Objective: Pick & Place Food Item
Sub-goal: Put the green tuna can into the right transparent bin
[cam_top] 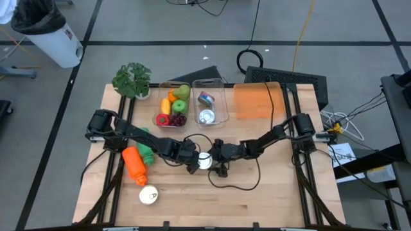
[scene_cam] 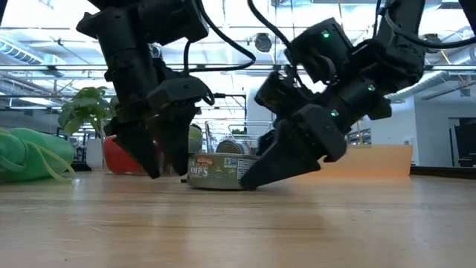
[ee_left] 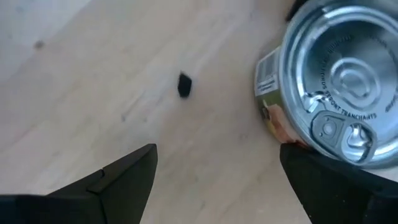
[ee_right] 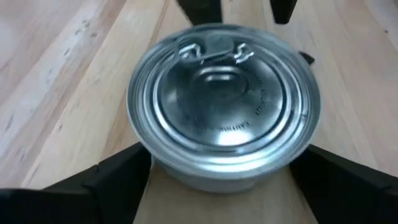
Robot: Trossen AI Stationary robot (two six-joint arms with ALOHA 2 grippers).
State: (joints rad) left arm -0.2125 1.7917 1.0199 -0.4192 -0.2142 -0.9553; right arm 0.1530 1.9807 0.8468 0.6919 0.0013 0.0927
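Right now a short round silver tin can with a pull-tab lid and a paper label (cam_top: 205,160) stands upright on the light wooden tabletop (cam_top: 257,199), near its middle, between the two arms. The right tool (ee_right: 221,186) is low over it with its dark fingers (ee_right: 112,180) spread wide on either side of the can; from the right wrist view the can sits between them, and whether the pads touch its wall cannot be told. In the low view the right tool (scene_cam: 286,160) leans down against the can (scene_cam: 217,170) from one side. The left tool (ee_left: 217,180) is also down at the tabletop, fingers spread, with the can (ee_left: 339,74) just beside one finger rather than between the two. In the low view the left tool (scene_cam: 160,149) stands at the can's other side.

Elsewhere on the tabletop, two clear plastic bins stand side by side at the far edge: one (cam_top: 172,106) holds toy fruit and vegetables, the other (cam_top: 212,102) holds two more tins. An orange cutting board (cam_top: 257,101) lies beside them, and a small potted green plant (cam_top: 133,80) stands at the far left corner. An orange plastic bottle (cam_top: 134,165) and a green bottle (cam_top: 146,153) lie near the left arm, with a white round container (cam_top: 148,195) closer to the front.
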